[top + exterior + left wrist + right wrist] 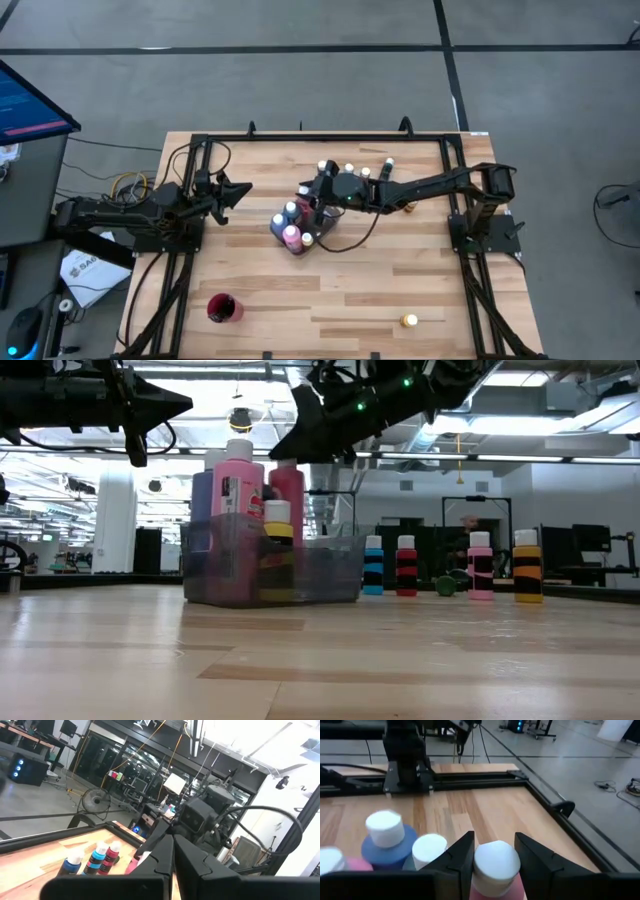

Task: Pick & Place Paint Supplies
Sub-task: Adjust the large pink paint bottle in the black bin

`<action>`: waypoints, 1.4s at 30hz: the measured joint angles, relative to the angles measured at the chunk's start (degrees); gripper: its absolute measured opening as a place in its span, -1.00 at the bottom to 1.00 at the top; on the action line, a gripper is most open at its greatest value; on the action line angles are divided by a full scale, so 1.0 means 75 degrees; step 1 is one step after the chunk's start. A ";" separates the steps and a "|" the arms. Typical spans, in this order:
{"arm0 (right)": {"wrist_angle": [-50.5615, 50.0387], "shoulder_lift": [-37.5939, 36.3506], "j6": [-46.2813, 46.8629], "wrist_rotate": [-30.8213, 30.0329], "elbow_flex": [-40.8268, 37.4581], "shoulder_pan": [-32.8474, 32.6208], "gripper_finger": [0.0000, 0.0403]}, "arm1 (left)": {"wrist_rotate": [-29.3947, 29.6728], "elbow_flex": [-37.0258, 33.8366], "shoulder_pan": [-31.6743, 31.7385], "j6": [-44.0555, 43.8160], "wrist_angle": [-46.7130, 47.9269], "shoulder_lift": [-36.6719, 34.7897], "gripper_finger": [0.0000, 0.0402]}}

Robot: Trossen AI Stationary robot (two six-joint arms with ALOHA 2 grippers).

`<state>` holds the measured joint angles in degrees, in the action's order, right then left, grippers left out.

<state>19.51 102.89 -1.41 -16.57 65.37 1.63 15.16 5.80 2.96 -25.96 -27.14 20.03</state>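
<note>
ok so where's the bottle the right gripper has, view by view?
High view: red bottle centre table, mostly hidden under the right gripper.
Low view: tall red bottle left of centre, standing in the clear bin, just under the gripper.
Left wrist view: cannot pick it out.
Right wrist view: its white cap between the fingers, bottom centre.
Shared landmark: the blue bottle beside it.

A grey floor [300, 25] crossed by dark lines is spreading around the wooden table [380, 290], and a desk with a blue-lit monitor [30, 100] is standing off the table's left side. Beyond the table, the low view is showing a large open room with white columns [115, 520], glass partitions and dark workstations [590, 555], while bright ceiling lights [560, 425] are glaring overhead.
</note>
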 joint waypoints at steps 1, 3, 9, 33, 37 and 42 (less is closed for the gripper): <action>0.0017 0.0000 0.0034 -0.0006 -0.0056 0.0000 -0.41 | -0.0003 0.0000 0.0003 0.0000 0.0003 0.0001 -0.98; -0.0009 0.0003 0.0128 -0.0010 -0.0068 0.0000 -0.41 | 0.0000 0.0000 0.0003 0.0000 0.0003 0.0000 -0.98; 0.0189 0.0079 0.0051 -0.0035 -0.0059 0.0000 -0.41 | -0.0001 0.0000 0.0001 0.0000 0.0002 0.0001 -0.98; 0.0554 0.0574 -0.0090 -0.0092 -0.0053 -0.0003 -0.40 | -0.0001 0.0000 0.0000 0.0000 -0.0041 0.0000 -0.98; 0.0552 0.0574 -0.0089 -0.0077 -0.0053 0.0060 -0.35 | 0.0000 0.0000 0.0001 0.0000 -0.0047 0.0002 -0.98; 0.0584 0.0571 -0.0075 -0.0077 -0.0045 0.0139 -0.19 | 0.0000 0.0000 0.0000 0.0000 -0.0055 0.0000 -0.98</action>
<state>23.89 107.18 -1.97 -17.15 65.04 2.67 15.16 5.80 2.96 -25.96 -27.55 20.03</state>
